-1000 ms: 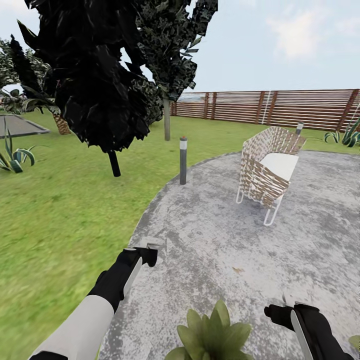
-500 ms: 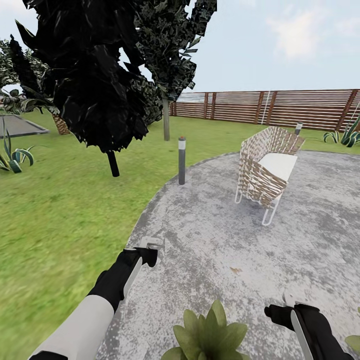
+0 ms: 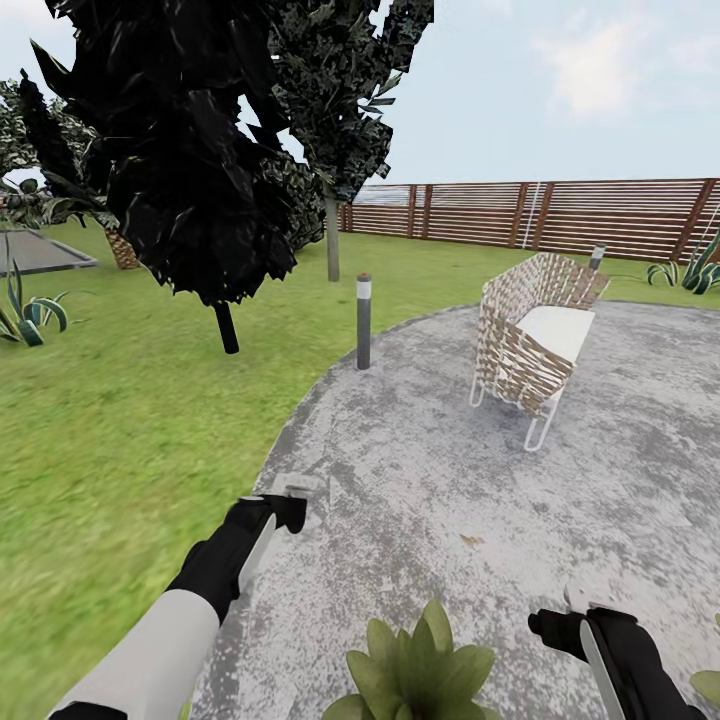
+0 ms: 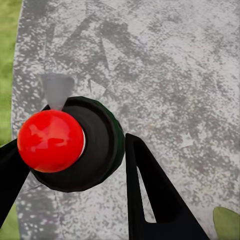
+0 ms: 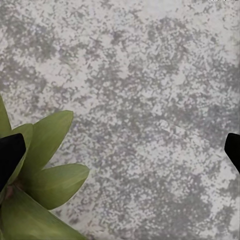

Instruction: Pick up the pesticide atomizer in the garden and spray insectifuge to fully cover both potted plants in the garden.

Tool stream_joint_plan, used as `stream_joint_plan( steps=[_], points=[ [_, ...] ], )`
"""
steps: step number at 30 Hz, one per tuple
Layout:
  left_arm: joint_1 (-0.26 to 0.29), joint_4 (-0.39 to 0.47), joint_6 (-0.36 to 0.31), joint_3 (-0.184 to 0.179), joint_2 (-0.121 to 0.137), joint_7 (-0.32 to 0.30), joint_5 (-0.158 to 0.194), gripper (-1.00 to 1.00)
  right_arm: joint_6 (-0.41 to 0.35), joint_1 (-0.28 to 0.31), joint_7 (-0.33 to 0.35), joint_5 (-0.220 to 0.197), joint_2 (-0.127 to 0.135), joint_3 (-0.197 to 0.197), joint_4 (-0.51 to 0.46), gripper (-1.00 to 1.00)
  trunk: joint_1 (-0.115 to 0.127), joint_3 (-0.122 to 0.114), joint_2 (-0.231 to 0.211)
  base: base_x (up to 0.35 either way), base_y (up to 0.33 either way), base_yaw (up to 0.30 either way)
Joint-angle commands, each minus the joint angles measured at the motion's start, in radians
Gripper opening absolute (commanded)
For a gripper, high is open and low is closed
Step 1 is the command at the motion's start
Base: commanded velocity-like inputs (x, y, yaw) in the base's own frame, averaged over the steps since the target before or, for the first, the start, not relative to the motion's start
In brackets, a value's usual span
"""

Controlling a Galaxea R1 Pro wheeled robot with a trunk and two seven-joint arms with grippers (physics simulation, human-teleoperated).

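- left gripper [image 3: 292, 497] clasps the pesticide atomizer [image 4: 75, 145], seen end-on along the fingers; red knob and dark round body face the wrist camera, pale nozzle [image 3: 305, 487] points up in its view.
- right gripper [image 3: 572, 612] spread wide, nothing between the fingertips [image 5: 11, 152].
- potted plant [image 3: 420, 668] near, between both arms.
- grey paved circle [image 3: 450, 470]; lawn [image 3: 110, 420] left; woven chair [image 3: 535, 340], fence [image 3: 540, 212] far.

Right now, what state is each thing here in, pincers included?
Small sprayer with dark round body, red ball top, pale grey nozzle: held, over the grey paving.
Left pincer: shut on that sprayer.
Right pincer: open, empty.
Broad-leaved green potted plant: upright on the paving.
Woven wicker chair with white cushion: upright, unoccupied.
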State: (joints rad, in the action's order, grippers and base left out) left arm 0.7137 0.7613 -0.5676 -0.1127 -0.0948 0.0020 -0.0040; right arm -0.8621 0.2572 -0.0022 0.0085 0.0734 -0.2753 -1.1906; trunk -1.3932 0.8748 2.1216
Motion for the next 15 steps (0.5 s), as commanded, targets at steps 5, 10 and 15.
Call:
stream_joint_plan(
  steps=[5,10,15],
  points=[
    [0.001,0.005,-0.006,-0.003,0.003,-0.002,-0.003,-1.00,-0.005,0.001,0.002,0.023,0.010,0.004,-0.001,1.00,0.000,0.001,0.000,0.000,0.000,0.000],
    [0.001,0.034,-0.007,-0.006,0.004,-0.002,-0.007,-1.00,-0.005,0.001,0.005,0.057,0.089,0.016,-0.002,1.00,0.000,0.001,0.000,-0.017,-0.008,0.000],
    [0.008,0.071,-0.063,-0.032,0.008,-0.003,-0.009,-1.00,-0.005,0.009,0.116,0.064,0.146,0.037,-0.004,1.00,0.000,0.001,0.000,-0.206,-0.162,0.000]
  ],
)
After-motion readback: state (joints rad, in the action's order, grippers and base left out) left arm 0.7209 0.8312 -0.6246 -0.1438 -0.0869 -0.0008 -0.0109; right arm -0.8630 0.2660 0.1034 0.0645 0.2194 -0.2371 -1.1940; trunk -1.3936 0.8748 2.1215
